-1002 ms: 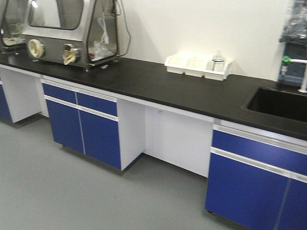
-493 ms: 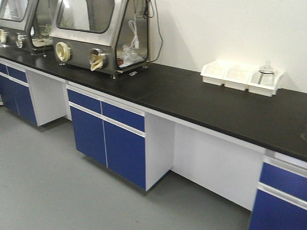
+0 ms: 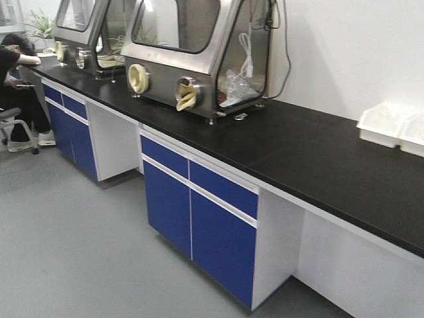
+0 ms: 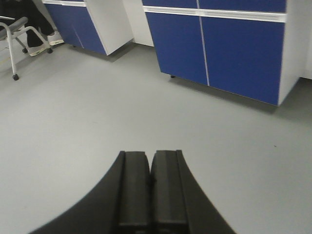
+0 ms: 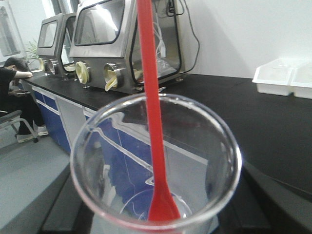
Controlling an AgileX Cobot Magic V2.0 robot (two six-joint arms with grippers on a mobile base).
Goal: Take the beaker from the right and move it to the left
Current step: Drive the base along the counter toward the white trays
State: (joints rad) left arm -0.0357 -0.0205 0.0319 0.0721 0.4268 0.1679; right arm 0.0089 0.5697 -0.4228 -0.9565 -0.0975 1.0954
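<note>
Beaker (image 5: 207, 161) with red spatula (image 5: 152, 122) inside, gripped in right claw (image 5: 156, 222), out past bench (image 3: 318, 152) front edge. Left claw (image 4: 150, 168) pressed closed over open grey floor (image 4: 97, 117), blue cabinets (image 4: 234, 53) well apart.

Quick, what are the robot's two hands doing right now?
Left gripper: closed, holding nothing.
Right gripper: closed around the beaker with the red spoon in it.

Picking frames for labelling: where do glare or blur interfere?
Front view: slightly soft, bright glare on the glovebox window. Right wrist view: white reflections streak the beaker, which fills the frame. Left wrist view: evenly lit floor, no glare.
</note>
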